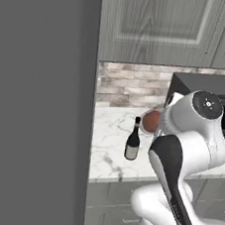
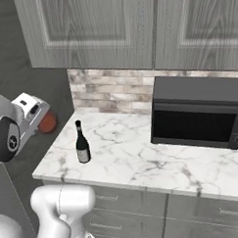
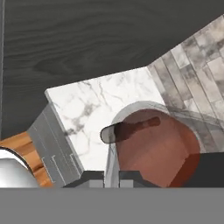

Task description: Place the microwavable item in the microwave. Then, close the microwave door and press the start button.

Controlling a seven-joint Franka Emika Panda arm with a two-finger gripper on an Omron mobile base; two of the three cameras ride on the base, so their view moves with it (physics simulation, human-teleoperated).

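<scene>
Fingers (image 3: 113, 178) pinch the tumbler (image 3: 153, 148) by its rim, its long axis running away from the hand.

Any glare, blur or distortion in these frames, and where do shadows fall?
Left base view: flat light, soft blur, faint shadow beside the wine bottle. Right base view: no glare on the microwave door; counter evenly lit. Hand view: bottle seen through the glass tumbler, refracted and dark; the gripper is shut on its rim.
</scene>
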